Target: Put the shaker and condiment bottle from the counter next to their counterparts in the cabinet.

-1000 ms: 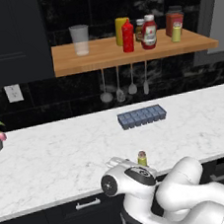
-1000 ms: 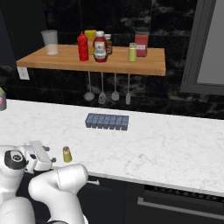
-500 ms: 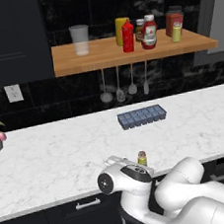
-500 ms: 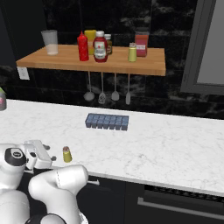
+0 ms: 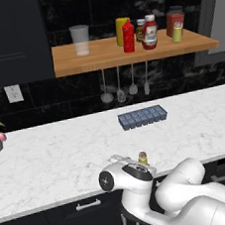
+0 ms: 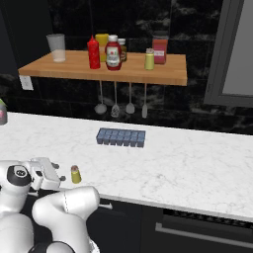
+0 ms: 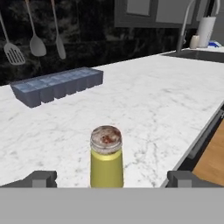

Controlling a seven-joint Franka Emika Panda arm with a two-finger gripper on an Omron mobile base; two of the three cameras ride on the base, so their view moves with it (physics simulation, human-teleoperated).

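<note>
One shaker stands upright on the counter at lower centre of the hand view, dead ahead between the spread, empty fingers of the gripper.

The shaker stands upright at lower centre of the frame, its yellow-green body topped by a tan-grey cap speckled with brown. The two dark fingers rise at the bottom edge, one at lower left and one at lower right, spread wide with the shaker between them and clear of both. The white marble counter stretches away behind it to a pale edge running down the right side. A blue-grey ice tray lies on the counter at upper left. Above it, utensils hang against the dark wall. At upper right, a curved tap rises beside a pale container.
</note>
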